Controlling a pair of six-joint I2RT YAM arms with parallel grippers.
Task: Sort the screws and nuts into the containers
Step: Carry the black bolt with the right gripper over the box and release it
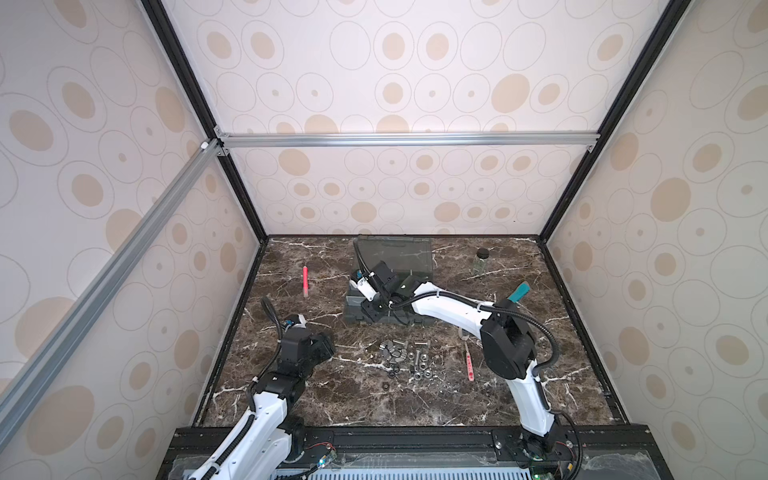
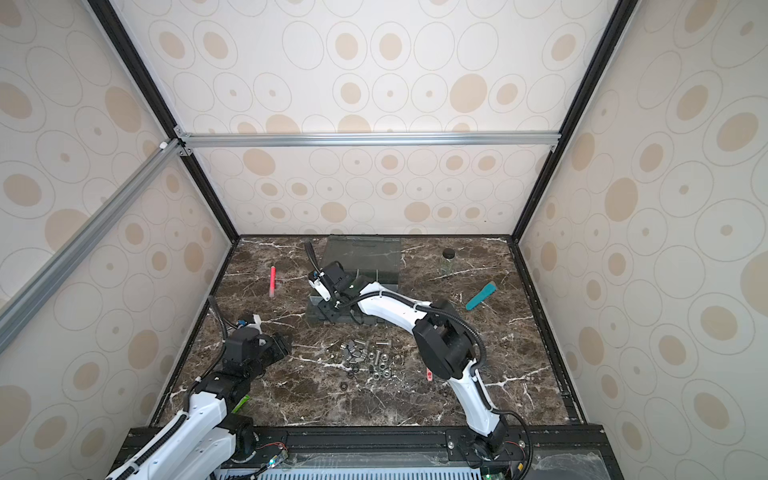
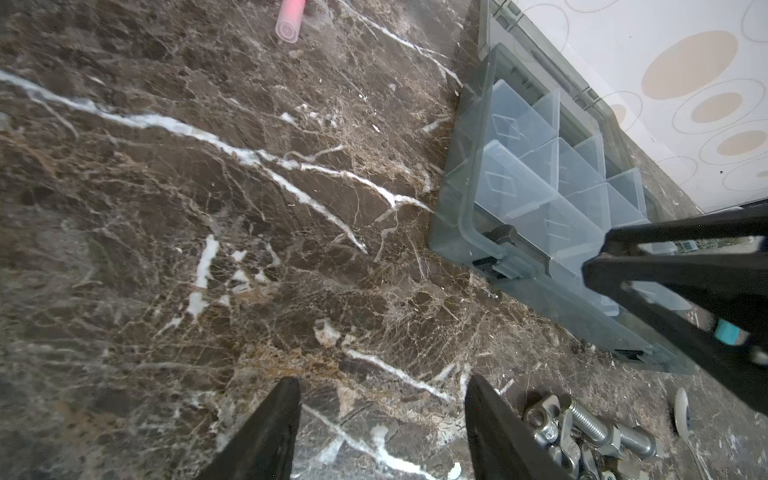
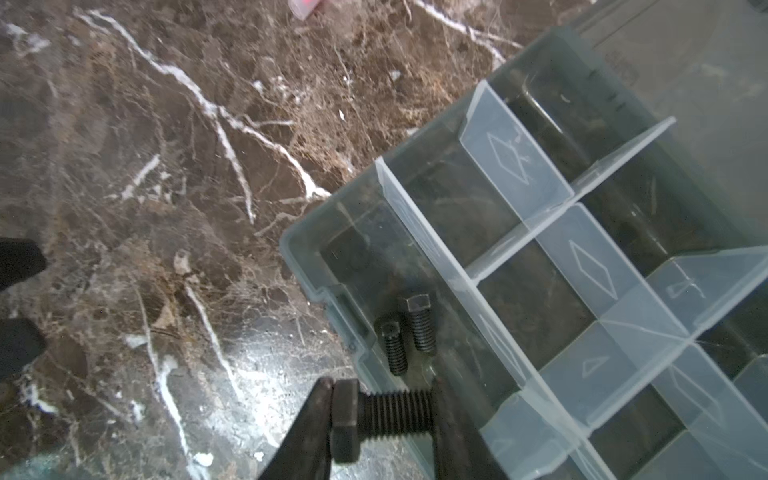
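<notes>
— How many screws are in the box, from where you sit?
— I count two black screws [image 4: 420,328] lying in one compartment [image 4: 370,262] of the organizer box [image 1: 353,311]. There is a third screw [image 4: 390,417], also black, in the right wrist view. That makes three black ones.
— And the loose pile [image 1: 405,360]?
— It holds silver screws [image 3: 586,424] and nuts [image 3: 536,415], heaped and overlapping. I can't give an honest number, though it is surely more than ten pieces.
— Anything else on the table [image 1: 457,399]?
— One of each: one glass jar [image 1: 482,261], one pink tube [image 1: 305,281], one teal tool [image 2: 481,296] and one pink-handled spoon [image 1: 468,362]. There is only one box, and I can't count all its compartments because part is hidden from me.
</notes>
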